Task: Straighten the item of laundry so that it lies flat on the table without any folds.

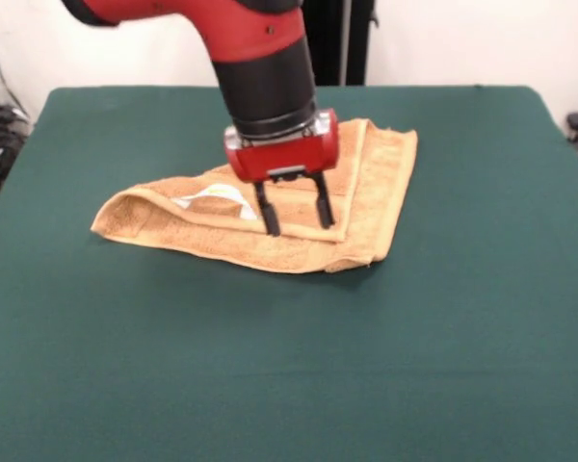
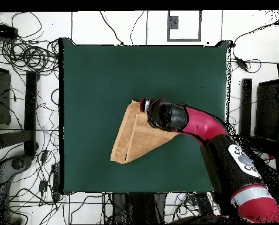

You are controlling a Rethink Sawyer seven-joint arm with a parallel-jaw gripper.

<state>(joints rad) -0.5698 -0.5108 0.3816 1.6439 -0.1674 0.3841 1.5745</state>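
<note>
Hand [image 1: 296,218] spread, empty, above folded orange-tan terry towel [image 1: 270,217]; best pinch only top layer edge below, peel outward across green felt surface [image 1: 443,337].

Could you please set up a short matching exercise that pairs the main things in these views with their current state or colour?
Things:
1. towel
2. table
3. gripper
4. white label

States:
A. dark green top, mostly bare
B. open, fingers pointing down at the cloth's upper layer
C. folded over on itself, not flat
D. partly tucked under a folded flap

Pairs: 1-C, 2-A, 3-B, 4-D
</note>
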